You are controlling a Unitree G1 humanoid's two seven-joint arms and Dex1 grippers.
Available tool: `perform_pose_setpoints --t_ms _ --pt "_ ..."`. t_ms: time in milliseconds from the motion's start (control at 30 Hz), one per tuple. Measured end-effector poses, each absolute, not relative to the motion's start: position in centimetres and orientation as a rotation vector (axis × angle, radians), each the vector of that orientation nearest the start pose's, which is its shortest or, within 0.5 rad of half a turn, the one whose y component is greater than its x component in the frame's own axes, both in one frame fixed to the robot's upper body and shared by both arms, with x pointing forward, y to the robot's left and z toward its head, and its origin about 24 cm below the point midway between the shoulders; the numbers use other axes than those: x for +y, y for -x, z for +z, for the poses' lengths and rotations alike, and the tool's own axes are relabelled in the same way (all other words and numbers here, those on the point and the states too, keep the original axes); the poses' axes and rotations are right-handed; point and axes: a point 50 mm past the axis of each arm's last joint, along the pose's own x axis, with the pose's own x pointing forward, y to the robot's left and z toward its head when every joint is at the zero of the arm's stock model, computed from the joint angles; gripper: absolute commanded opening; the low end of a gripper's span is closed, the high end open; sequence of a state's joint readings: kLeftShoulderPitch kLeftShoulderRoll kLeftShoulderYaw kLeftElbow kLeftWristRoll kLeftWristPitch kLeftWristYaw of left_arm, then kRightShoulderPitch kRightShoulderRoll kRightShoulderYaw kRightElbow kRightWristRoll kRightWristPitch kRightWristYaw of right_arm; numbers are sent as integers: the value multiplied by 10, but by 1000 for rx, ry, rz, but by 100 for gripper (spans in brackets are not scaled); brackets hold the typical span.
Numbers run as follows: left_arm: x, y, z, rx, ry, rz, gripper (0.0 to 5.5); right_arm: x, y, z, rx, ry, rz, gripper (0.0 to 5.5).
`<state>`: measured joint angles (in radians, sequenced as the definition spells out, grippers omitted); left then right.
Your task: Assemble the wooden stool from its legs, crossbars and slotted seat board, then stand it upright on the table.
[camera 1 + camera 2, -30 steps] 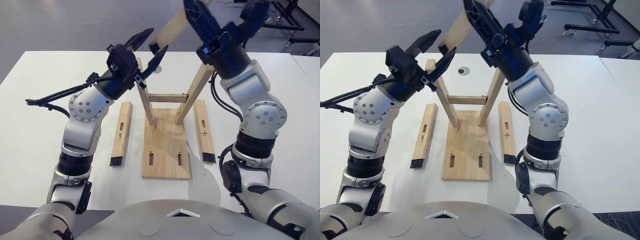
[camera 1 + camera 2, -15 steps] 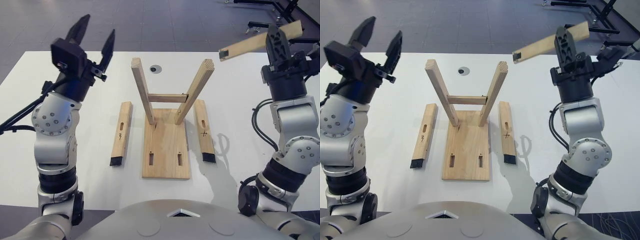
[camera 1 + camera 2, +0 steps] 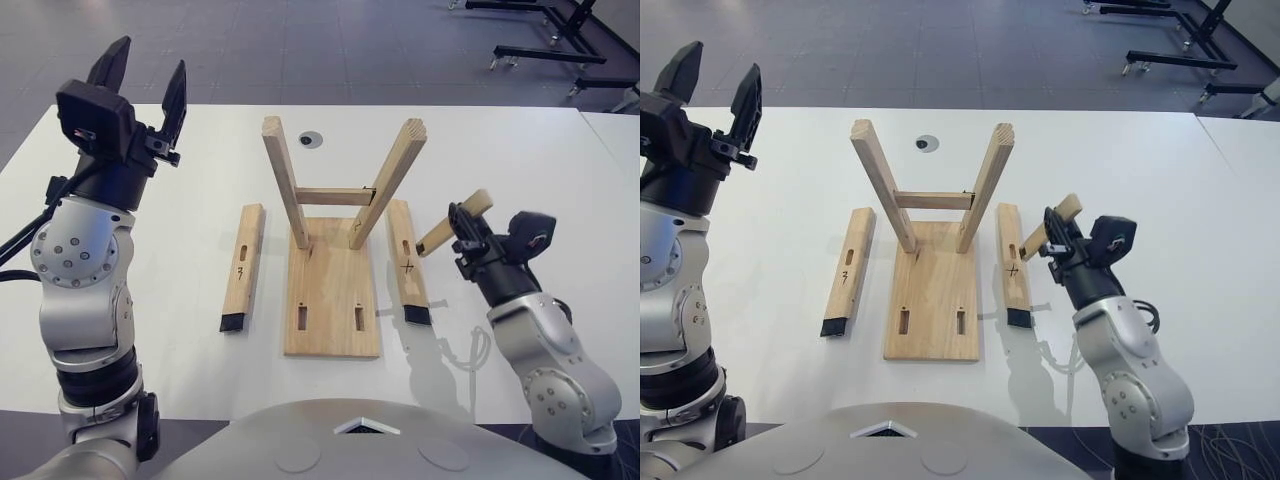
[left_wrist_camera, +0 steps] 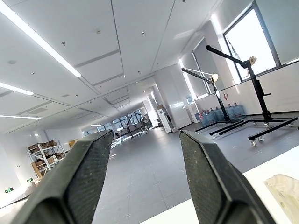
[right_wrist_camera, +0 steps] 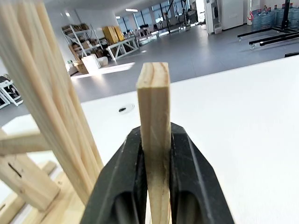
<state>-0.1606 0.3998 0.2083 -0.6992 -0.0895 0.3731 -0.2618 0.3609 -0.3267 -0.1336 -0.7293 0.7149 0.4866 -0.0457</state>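
White table (image 3: 520, 150) carries every part. The slotted seat board (image 3: 332, 300) lies flat near its front edge, so all places below are given from this board. On the near half of the board two slots (image 3: 302, 318) are open, with nothing in them. Just beside the board's left edge lies one loose leg (image 3: 243, 265), and just beside its right edge lies a second loose leg (image 3: 408, 262). Both are flat on the table. To the right of the board, a little above the second loose leg, the right gripper (image 3: 463, 226) is clamped on a short crossbar (image 3: 436, 239). This piece is tilted, with its lower end toward the board (the right wrist view shows the two fingers pressed on both faces of the wood). On the far half of the board two standing legs (image 3: 285, 180) lean apart, joined by a fitted crossbar (image 3: 335, 196). Well to the left of the board and raised high, the left gripper (image 3: 148, 75) has its fingers spread and carries nothing. Behind the table is grey floor. In my judgement about half of the task is done, because one leg pair is seated. What is left is to join the two loose legs with the held crossbar, seat them in the open slots, and turn the stool upright.
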Motion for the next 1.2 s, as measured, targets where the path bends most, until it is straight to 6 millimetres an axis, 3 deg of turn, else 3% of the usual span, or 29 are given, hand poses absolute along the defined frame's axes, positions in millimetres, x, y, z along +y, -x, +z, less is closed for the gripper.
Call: perform_pose_setpoints --t_ms 600,1200 --pt "188 -244 211 -438 -397 -238 260 -182 -192 79 70 -284 37 39" --pt "184 -248 211 -440 -411 -253 260 -179 -199 76 70 -284 49 39"
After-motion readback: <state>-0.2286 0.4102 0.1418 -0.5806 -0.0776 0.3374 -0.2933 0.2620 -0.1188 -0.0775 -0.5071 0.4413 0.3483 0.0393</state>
